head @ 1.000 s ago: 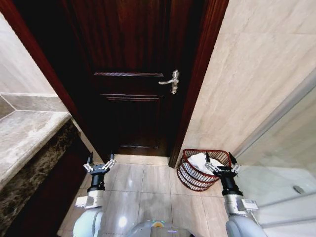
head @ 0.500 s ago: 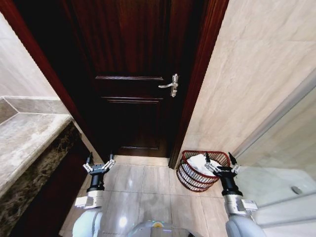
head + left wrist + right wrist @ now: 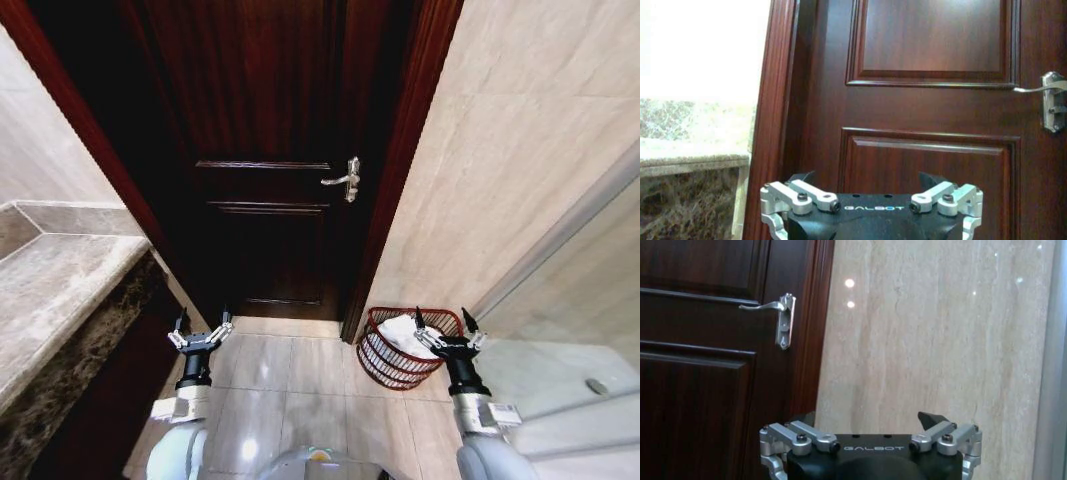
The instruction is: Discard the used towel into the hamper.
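Reading GALBOT on both wrists: left gripper (image 3: 201, 331) and right gripper (image 3: 444, 328) released, hamper (image 3: 392, 363) holding white towel (image 3: 400, 329) just behind right; body risen since.

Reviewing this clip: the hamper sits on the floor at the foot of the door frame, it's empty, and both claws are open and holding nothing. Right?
Not quite: the hamper is not empty; the head view shows a white towel inside it. The rest holds: it sits by the door frame, and the left claw and right claw are open, holding nothing.
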### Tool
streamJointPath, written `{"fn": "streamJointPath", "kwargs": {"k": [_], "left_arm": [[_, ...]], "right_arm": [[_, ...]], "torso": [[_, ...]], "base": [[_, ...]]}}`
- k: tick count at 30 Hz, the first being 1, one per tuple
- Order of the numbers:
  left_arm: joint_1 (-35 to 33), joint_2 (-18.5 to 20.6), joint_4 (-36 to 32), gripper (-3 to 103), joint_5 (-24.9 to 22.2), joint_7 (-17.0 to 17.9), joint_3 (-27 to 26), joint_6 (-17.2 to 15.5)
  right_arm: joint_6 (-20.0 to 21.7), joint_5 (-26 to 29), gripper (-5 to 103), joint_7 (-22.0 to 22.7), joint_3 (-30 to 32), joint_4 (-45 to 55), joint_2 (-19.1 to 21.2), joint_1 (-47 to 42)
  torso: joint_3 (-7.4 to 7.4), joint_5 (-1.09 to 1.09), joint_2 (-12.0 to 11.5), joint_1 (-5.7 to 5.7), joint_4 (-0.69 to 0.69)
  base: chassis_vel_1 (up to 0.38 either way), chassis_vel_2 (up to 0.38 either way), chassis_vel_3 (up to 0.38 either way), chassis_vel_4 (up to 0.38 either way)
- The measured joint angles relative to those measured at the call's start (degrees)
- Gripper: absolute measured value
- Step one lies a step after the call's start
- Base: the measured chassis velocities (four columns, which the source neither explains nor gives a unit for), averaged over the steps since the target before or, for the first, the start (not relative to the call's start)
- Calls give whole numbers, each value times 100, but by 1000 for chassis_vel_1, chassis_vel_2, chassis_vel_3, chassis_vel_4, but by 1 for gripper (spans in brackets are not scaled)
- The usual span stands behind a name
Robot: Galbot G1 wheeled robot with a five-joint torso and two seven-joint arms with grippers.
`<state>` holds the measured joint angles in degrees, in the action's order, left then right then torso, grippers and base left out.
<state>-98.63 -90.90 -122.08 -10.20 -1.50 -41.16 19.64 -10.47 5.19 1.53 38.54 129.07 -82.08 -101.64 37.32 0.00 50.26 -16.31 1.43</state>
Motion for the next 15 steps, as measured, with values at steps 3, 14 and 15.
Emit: {"fn": "streamJointPath", "kwargs": {"k": [3, 14, 15], "left_arm": [[1, -1, 9, 100, 24, 0, 4, 7], [25, 9, -40, 100, 52, 6, 18, -38], [26, 9, -43, 100, 52, 8, 18, -45]], "right_arm": [[0, 0, 100, 0, 5, 11, 9, -2], [0, 1, 100, -8, 7, 35, 31, 6], [0, 0, 100, -11, 5, 38, 34, 7]], "torso": [[35, 0, 61, -28, 0], [204, 0, 363, -160, 0], [225, 0, 402, -177, 0]], "base": [[0, 0, 0, 0], [0, 0, 0, 0], [0, 0, 0, 0]]}}
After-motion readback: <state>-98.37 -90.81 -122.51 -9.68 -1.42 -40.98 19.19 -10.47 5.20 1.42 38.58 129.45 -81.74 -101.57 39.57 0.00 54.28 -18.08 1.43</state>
